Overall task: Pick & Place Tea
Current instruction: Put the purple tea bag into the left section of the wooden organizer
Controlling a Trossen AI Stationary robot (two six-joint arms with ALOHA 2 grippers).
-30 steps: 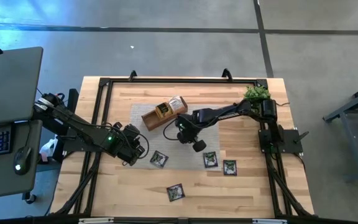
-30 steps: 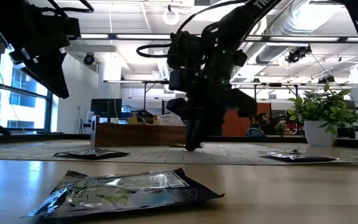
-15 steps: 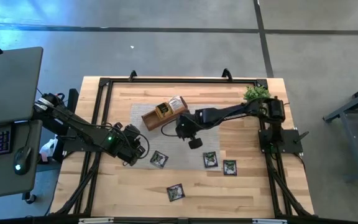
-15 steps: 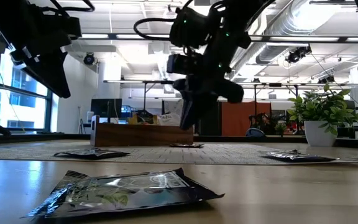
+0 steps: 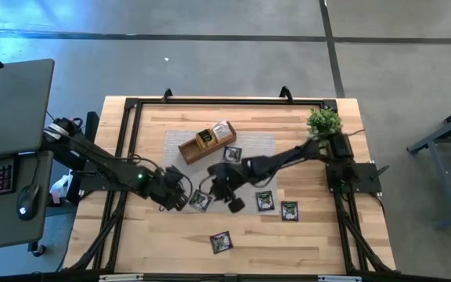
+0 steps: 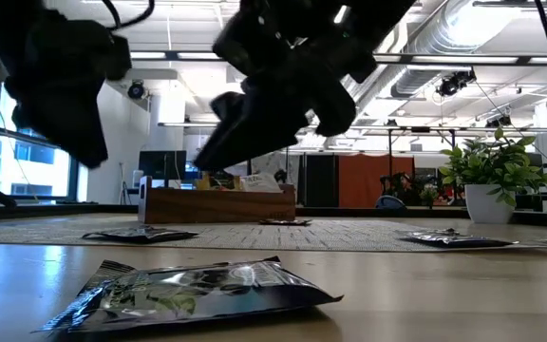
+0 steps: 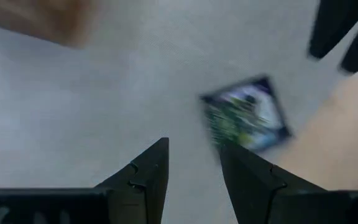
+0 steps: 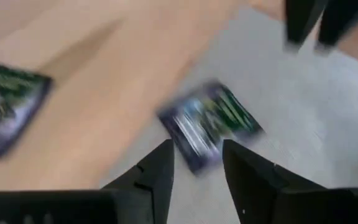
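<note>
Now that a sachet (image 5: 232, 154) lies dropped beside the tray (image 5: 207, 142), the right gripper (image 5: 215, 189), fingers spread and empty, has swung away from the tray toward another sachet (image 5: 200, 200), where the left gripper (image 5: 183, 197) is also heading, open.

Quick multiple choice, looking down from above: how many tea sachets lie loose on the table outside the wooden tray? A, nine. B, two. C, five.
C: the high view shows five loose sachets and, all outside the wooden tray.
</note>
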